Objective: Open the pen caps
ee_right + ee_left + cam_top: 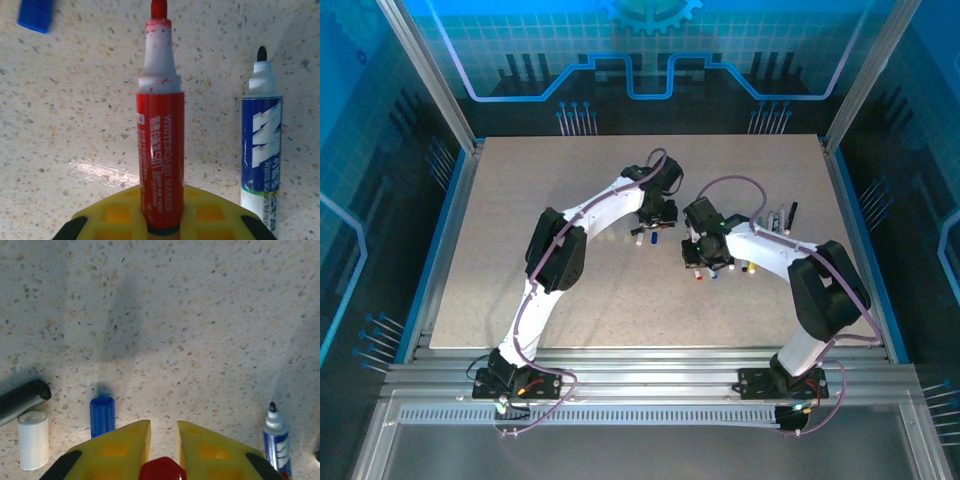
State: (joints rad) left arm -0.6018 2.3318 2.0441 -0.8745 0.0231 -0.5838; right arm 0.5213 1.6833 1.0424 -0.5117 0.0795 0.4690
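Note:
My right gripper (161, 202) is shut on a red pen (160, 135), whose cap is off and whose red tip points away from me just above the table. My left gripper (163, 429) is shut on a red pen cap (162, 470), which sits deep between its yellow fingers. From above, the left gripper (655, 228) and right gripper (705, 265) hang close together over the middle of the table. A loose blue cap (102, 415) lies on the table left of my left fingers. A white cap (33, 440) lies further left.
An uncapped blue pen (261, 145) lies just right of the red pen, and also appears as the blue pen (276, 440) at the left wrist view's right edge. A black barrel (22, 400) lies at the left. Several pens (778, 218) lie at the speckled table's (520, 180) back right.

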